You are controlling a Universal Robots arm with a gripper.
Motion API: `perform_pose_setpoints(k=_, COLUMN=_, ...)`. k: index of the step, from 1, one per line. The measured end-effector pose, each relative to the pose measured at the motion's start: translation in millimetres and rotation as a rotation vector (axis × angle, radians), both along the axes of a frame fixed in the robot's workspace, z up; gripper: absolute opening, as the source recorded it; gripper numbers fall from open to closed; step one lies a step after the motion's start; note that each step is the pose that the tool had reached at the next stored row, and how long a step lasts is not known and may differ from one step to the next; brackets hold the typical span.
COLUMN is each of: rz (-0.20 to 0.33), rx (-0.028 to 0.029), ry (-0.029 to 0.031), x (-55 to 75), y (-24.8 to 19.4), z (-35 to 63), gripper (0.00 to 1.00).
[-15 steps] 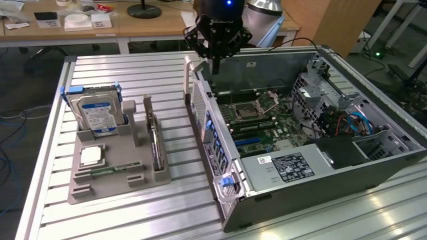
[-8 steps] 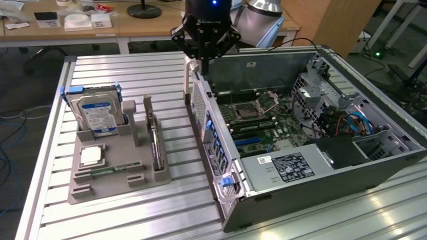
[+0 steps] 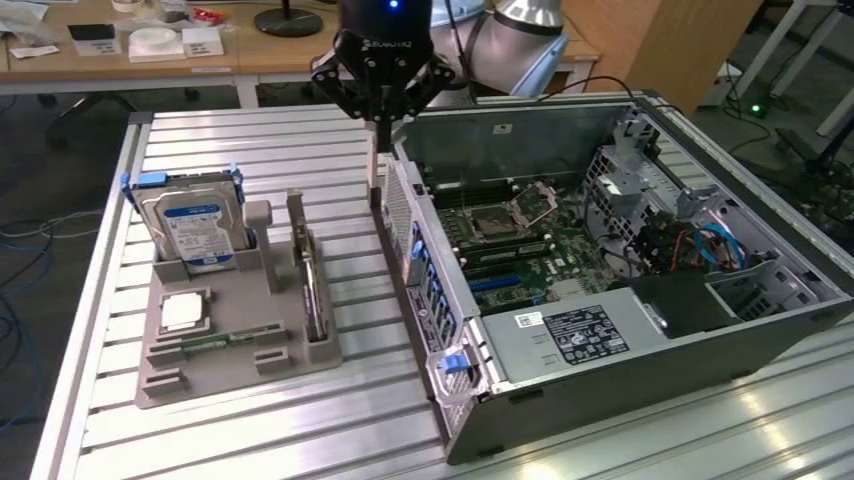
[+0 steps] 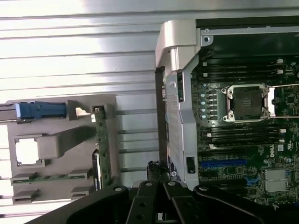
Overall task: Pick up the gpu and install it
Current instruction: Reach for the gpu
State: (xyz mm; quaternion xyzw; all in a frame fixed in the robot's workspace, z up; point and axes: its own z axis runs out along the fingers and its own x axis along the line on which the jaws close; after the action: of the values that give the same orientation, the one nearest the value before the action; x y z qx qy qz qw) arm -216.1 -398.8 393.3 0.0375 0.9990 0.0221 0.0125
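Black tool (image 3: 376, 180), silver-grey arm (image 3: 518, 35)

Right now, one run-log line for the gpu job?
fingers: shut, nothing held, at computer case rear wall | gpu: on edge in gray holder, untouched

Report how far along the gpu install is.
Done: nothing that shows. The gpu stands upright in the gray holder on the table, untouched. In hand: the gripper is shut and empty, hanging by the rear edge of the open computer case, apart from the card. Left: the whole pick-up and install; the blue slot on the motherboard is bare.
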Motion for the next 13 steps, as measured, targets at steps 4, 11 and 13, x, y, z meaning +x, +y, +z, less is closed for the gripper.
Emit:
perform_pose_setpoints(k=4, rz=0.000, rx=0.0000, ry=0.0000, x=-13.6, y=0.0, z=0.0, gripper=0.11)
perform_pose_setpoints(k=11, rz=0.000, rx=-0.0001, ry=0.0001, x=-37.2, y=0.0, z=0.0, gripper=0.11)
perform_pose_setpoints(k=13, rz=0.000, rx=0.0000, ry=0.0000, x=-44.2, y=0.0, z=0.0, gripper=0.11)
